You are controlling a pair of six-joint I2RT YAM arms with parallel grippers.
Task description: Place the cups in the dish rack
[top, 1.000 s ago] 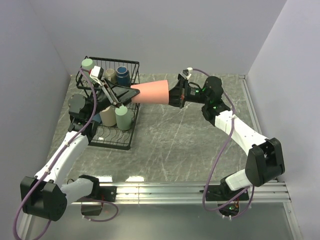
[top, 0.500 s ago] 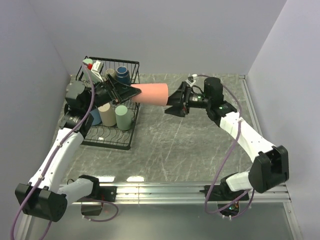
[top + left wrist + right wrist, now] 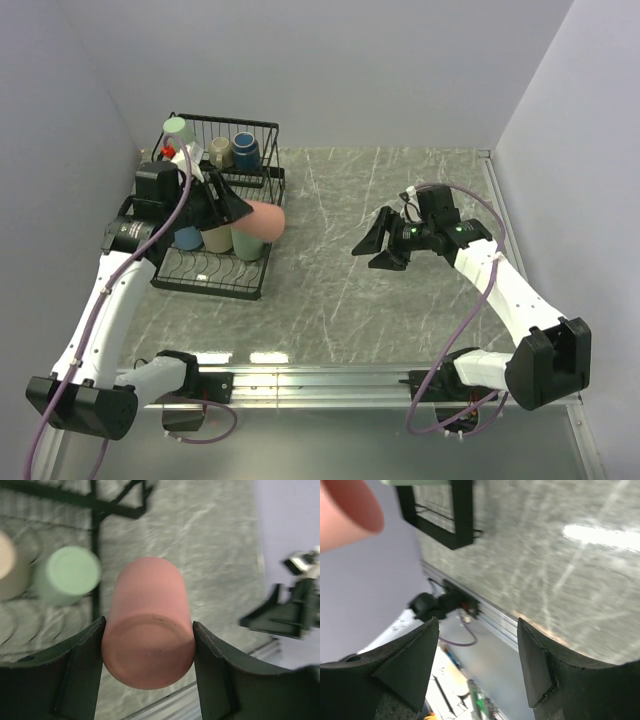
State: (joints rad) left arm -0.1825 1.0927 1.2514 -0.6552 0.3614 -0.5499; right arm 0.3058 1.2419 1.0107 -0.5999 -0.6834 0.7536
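My left gripper is shut on the base end of the salmon cup, which it holds lying sideways, above the right edge of the black wire dish rack. In the left wrist view the cup fills the gap between both fingers. Standing in the rack are a beige tumbler, a pale green one and a light blue one. The raised basket tier holds a beige mug, a dark-blue cup and a second pale green tumbler. My right gripper hangs open and empty over the table's middle.
Grey walls close in on the left, back and right. The rack sits in the back left corner. A metal rail runs along the near edge between the arm bases. The right wrist view shows the rack's corner and the salmon cup's end.
The right gripper opened, let go of the salmon cup's wide end and drew back right and nearer. The left arm swung the cup left and down over the rack's right edge.
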